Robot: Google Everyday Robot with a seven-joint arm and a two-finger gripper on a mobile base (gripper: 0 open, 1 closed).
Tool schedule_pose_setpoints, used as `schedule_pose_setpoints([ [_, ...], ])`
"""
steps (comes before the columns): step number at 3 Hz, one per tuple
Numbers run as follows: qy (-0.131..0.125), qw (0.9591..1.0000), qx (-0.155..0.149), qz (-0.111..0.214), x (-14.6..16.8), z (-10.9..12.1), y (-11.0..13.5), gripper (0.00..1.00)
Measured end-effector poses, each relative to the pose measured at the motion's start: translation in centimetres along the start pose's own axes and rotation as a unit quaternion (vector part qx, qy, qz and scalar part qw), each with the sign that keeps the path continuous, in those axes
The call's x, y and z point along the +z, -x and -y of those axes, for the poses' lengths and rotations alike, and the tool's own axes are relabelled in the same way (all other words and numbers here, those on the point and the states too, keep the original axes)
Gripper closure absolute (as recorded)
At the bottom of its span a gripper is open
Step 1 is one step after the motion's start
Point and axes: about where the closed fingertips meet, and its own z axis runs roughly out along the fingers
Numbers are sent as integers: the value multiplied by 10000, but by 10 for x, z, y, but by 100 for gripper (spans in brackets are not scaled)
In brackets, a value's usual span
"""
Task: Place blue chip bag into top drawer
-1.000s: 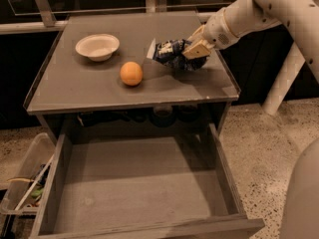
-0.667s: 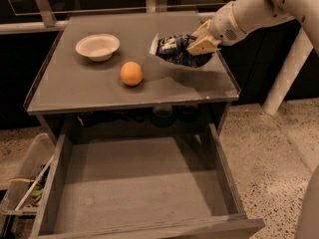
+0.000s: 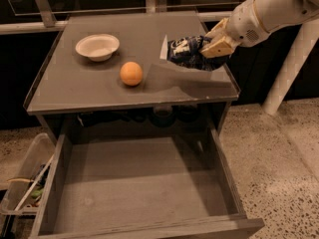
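Observation:
The blue chip bag (image 3: 185, 52) is a crinkled dark-blue foil bag with white lettering and a white edge. My gripper (image 3: 215, 46) is shut on its right end and holds it lifted above the right side of the grey tabletop (image 3: 99, 91), casting a shadow below. My white arm comes in from the upper right. The top drawer (image 3: 142, 190) stands pulled open below the tabletop, a wide grey wooden box with a bare flat bottom.
An orange (image 3: 131, 73) and a white bowl (image 3: 97, 47) sit on the left half of the tabletop. A clear plastic bin of clutter (image 3: 22, 185) stands on the floor left of the drawer. A white post (image 3: 291, 63) rises at right.
The gripper has lifted the blue chip bag off the tabletop and holds it higher; the orange, bowl and drawer have not moved.

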Motion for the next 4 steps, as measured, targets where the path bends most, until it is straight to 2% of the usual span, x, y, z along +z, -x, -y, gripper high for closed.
schedule_pose_setpoints([
  [2, 267, 9989, -246, -291, -35, -67, -17, 100],
  [3, 363, 9987, -296, -178, -31, -135, -58, 100],
  [4, 363, 9987, -297, -177, -31, -135, -58, 100],
])
